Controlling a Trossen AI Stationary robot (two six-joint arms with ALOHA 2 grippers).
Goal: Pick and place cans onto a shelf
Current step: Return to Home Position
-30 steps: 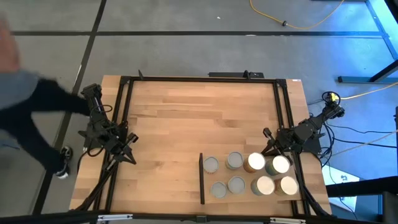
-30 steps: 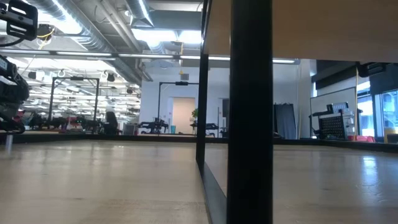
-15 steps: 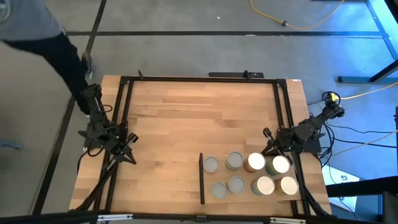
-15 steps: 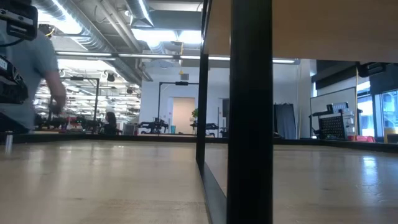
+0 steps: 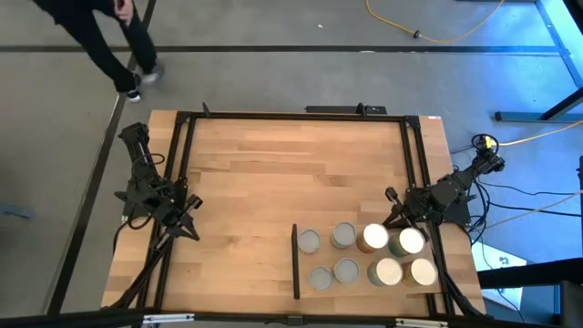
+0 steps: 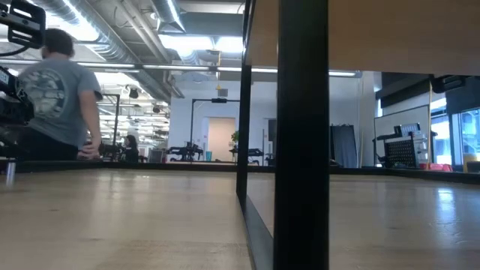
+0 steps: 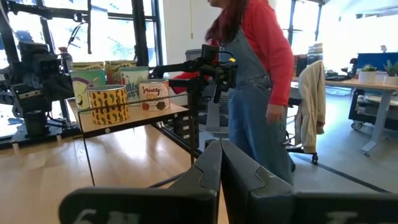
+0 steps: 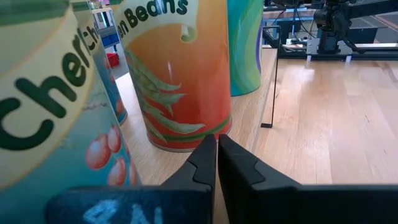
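Note:
Several cans (image 5: 372, 237) stand upright in two rows on the shelf (image 5: 306, 259), a raised pale-wood panel with a black strip (image 5: 294, 262) on its left side, at the table's near right. My right gripper (image 5: 393, 217) is shut at the table's right edge. In the right wrist view its tips (image 8: 216, 149) point at the foot of an orange bean can (image 8: 180, 68), close in front of it. My left gripper (image 5: 189, 230) rests shut at the table's left edge. Its wrist view looks across the table to the cans (image 7: 109, 102) on the shelf (image 7: 134, 118).
The wooden tabletop (image 5: 291, 164) lies bare to the left of and beyond the shelf, inside a black frame (image 5: 291, 114). A person (image 5: 114, 41) walks past the far left corner. Another person (image 7: 255, 81) stands off the table's near side.
A person beside the table's left edge has walked along it and off past the far left corner. Both arms and the cans have kept still.

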